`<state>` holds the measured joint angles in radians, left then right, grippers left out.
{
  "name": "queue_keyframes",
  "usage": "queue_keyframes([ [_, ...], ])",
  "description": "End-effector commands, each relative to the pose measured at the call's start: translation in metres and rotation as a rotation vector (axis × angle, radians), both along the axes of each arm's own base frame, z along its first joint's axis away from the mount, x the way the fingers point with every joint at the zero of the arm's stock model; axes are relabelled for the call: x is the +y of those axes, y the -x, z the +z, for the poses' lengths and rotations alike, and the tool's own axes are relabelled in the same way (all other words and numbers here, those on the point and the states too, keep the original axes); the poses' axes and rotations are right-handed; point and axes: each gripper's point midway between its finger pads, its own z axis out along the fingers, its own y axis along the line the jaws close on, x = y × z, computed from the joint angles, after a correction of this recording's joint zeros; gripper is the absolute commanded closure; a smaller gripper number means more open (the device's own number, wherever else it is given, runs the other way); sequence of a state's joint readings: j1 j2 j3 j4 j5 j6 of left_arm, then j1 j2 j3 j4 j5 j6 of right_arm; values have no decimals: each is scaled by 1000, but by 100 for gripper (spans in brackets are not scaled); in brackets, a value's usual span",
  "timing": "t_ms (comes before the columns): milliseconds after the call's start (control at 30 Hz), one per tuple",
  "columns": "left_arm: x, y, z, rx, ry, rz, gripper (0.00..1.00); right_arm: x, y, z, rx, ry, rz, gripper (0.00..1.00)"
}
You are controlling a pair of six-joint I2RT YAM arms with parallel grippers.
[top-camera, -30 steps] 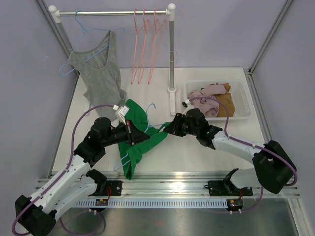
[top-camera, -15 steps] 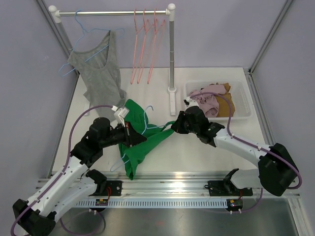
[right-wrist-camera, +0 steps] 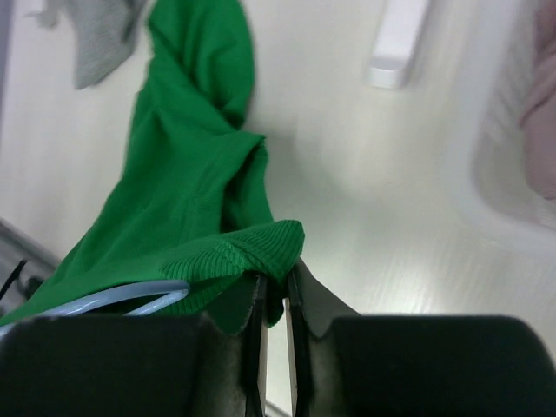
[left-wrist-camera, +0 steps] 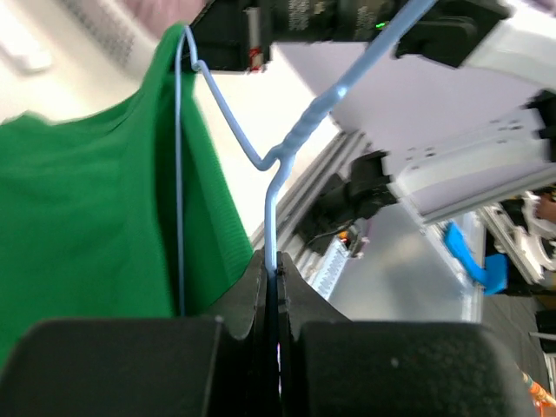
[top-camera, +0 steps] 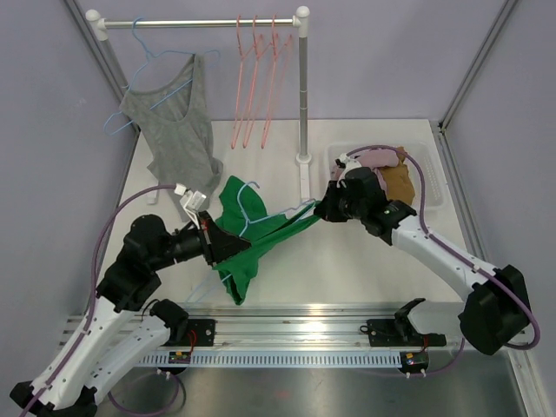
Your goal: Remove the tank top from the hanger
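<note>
So, my left pincer (left-wrist-camera: 276, 268) is pressed tight on the light-blue hanger (left-wrist-camera: 300, 137) wire, and my right pincer (right-wrist-camera: 276, 282) is pinching the ribbed edge of the green tank top (top-camera: 252, 248). It's stretched between them over the counter (top-camera: 347, 269) middle, so I'd pull rightward, away from the hanger.

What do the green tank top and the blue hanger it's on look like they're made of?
green tank top: a soft, matte knit fabric, possibly cotton. It drapes and folds loosely, and its edge shows fine ribbing in the right wrist view.
blue hanger: thin wire, probably metal under a smooth pale-blue coating. Its neck is twisted on itself and has a slight sheen.
</note>
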<state>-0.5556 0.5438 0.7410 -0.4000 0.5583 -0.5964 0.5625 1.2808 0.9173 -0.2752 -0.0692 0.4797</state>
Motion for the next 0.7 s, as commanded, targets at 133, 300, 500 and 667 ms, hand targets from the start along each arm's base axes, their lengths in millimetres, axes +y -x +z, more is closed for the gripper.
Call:
queue_keyframes([
  [133, -16, 34, 141, -334, 331, -234, 100, 24, 52, 119, -172, -282, 300, 100],
  [300, -11, 22, 208, -572, 504, -124, 100, 27, 104, 171, -229, -423, 473, 100],
  [500, -3, 32, 257, -907, 687, -2, 100, 18, 170, 227, -277, -565, 666, 100],
  [667, 10, -18, 276, -976, 641, 363, 100, -1, 210, 266, -368, -581, 729, 100],
])
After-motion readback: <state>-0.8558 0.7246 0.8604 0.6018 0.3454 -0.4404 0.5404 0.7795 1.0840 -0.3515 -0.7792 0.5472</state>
